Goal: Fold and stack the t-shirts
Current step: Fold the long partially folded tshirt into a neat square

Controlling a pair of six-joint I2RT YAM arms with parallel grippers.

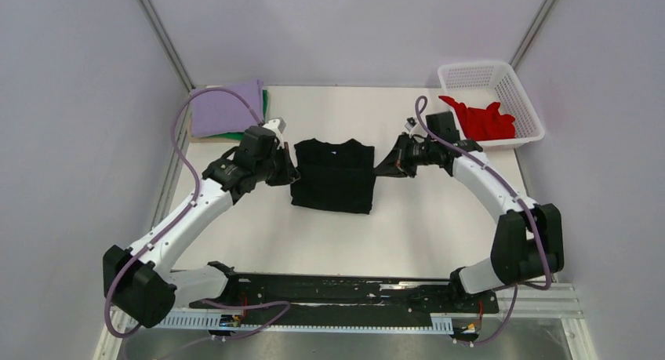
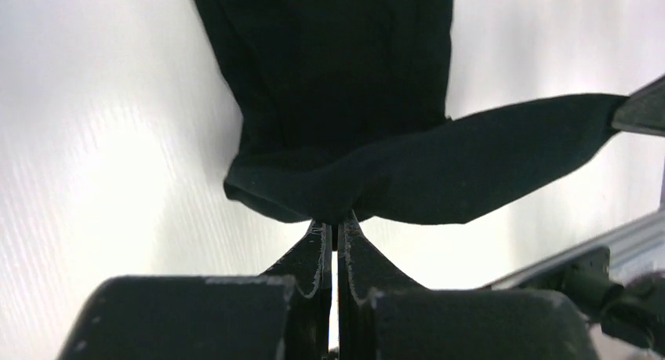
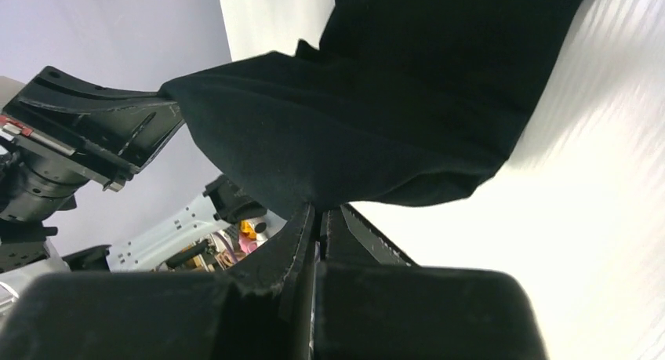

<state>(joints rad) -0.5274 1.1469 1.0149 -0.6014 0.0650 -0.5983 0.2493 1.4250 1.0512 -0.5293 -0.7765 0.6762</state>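
Note:
A black t-shirt (image 1: 333,176) lies partly folded at the table's middle, with a small white neck label (image 1: 346,146) at its far edge. My left gripper (image 1: 294,172) is shut on the shirt's left side. The left wrist view shows its tips (image 2: 336,219) pinching black cloth (image 2: 337,101). My right gripper (image 1: 383,170) is shut on the shirt's right side, and its tips (image 3: 321,211) bite the same cloth (image 3: 408,101). A band of the shirt stretches between both grippers, raised over the rest. A folded lilac t-shirt (image 1: 226,107) rests on a green one (image 1: 227,136) at the back left.
A white lattice basket (image 1: 527,101) stands at the back right with a crumpled red t-shirt (image 1: 482,118) inside. Grey walls close in the table on three sides. The arms' bases and a black rail (image 1: 353,291) run along the near edge.

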